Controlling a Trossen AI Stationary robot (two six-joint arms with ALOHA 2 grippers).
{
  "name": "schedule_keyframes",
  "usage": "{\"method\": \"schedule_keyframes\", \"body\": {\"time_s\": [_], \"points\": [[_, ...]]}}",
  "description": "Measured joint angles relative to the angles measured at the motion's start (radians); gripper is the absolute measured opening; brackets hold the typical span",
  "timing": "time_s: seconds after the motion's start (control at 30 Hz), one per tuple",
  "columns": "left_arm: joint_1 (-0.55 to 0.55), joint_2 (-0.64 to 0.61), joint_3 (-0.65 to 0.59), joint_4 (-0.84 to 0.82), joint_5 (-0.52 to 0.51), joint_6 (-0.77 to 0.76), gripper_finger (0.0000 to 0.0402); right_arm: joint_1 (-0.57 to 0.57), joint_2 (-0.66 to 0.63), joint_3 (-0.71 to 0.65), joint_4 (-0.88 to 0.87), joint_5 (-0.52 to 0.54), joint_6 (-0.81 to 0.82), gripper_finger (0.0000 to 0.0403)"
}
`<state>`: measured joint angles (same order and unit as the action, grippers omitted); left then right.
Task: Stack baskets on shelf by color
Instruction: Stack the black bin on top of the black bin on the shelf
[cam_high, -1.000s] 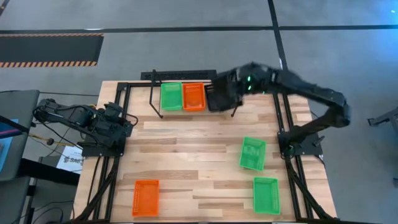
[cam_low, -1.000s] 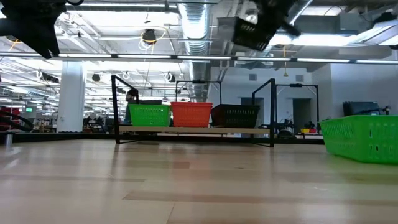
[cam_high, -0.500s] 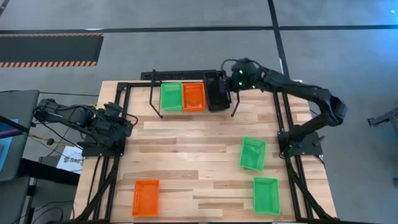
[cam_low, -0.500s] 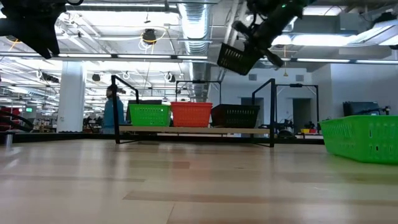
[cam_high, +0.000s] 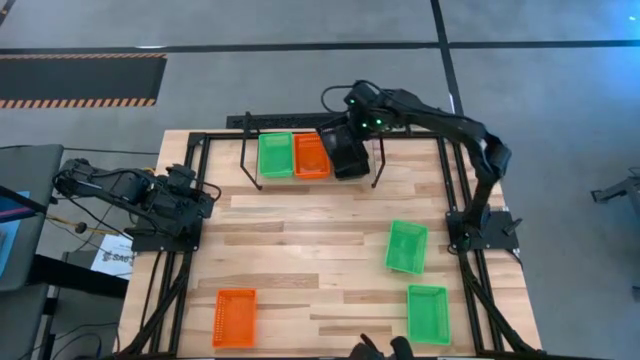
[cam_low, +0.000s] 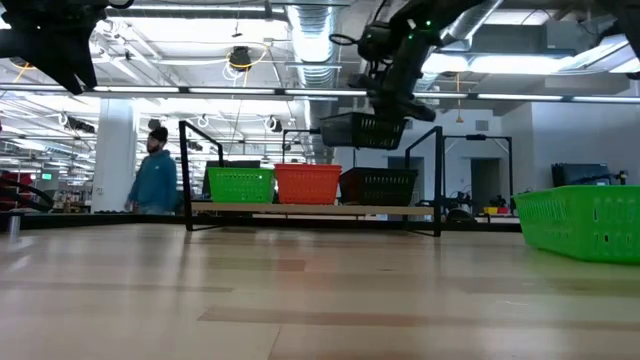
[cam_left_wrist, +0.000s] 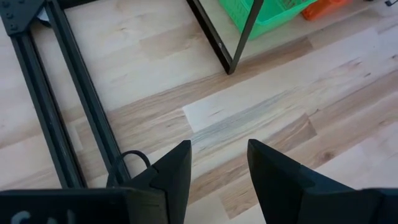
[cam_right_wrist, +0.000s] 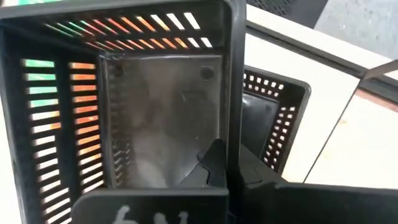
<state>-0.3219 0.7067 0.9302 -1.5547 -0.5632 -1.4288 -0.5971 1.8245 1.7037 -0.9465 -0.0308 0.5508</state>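
Note:
The shelf (cam_high: 255, 172) stands along the far edge. It bears a green basket (cam_high: 275, 155), an orange one (cam_high: 311, 155) and a black one (cam_low: 380, 186), side by side. My right gripper (cam_high: 355, 128) is shut on a second black basket (cam_low: 365, 130). That basket hangs just above the shelved black one (cam_right_wrist: 273, 118). Two green baskets (cam_high: 406, 247) (cam_high: 428, 314) and an orange basket (cam_high: 235, 318) rest on the table. My left gripper (cam_left_wrist: 217, 168) waits open at the table's left side, above bare wood. My right gripper pinches one side wall (cam_right_wrist: 233, 124) of the black basket at its rim, one finger (cam_right_wrist: 211, 163) inside the basket and the other outside. The fingers slant down from the far right. The basket hangs nearly level, open side up, clear of the shelf and the basket below.
A black tube frame (cam_high: 190, 160) borders the table on its left, right and far sides. Bare wood lies between the shelf and the loose baskets. A person (cam_low: 155, 180) walks in the room behind the shelf.
My right gripper has carried the black basket toward the table's left edge and down, from high over the shelf's right end to just above the shelved black basket. The basket has tipped from a steep tilt to nearly level. A person has walked to the left in the low view.

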Motion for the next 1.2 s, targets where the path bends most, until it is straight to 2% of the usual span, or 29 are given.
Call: {"method": "schedule_keyframes", "body": {"time_s": [0.1,0.27,0.37,0.63,1.2], "points": [[0.000,0.000,0.000,0.000,0.000,-0.007,0.0144,-0.003,0.016,0.004,-0.022,0.000,0.033,0.0002],[0.000,0.000,0.000,0.000,0.000,-0.008,0.0144,0.008,0.015,0.004,-0.099,0.103,0.120,0.0002],[0.000,0.000,0.000,0.000,0.000,-0.008,0.0144,0.019,0.008,0.004,-0.122,0.130,0.155,0.0002],[0.000,0.000,0.000,0.000,0.001,-0.005,0.0144,0.048,0.031,0.003,-0.122,0.145,0.206,0.0002],[0.000,0.000,0.000,0.000,0.002,0.003,0.0144,0.059,0.029,-0.112,-0.061,0.145,0.270,0.0002]]}}
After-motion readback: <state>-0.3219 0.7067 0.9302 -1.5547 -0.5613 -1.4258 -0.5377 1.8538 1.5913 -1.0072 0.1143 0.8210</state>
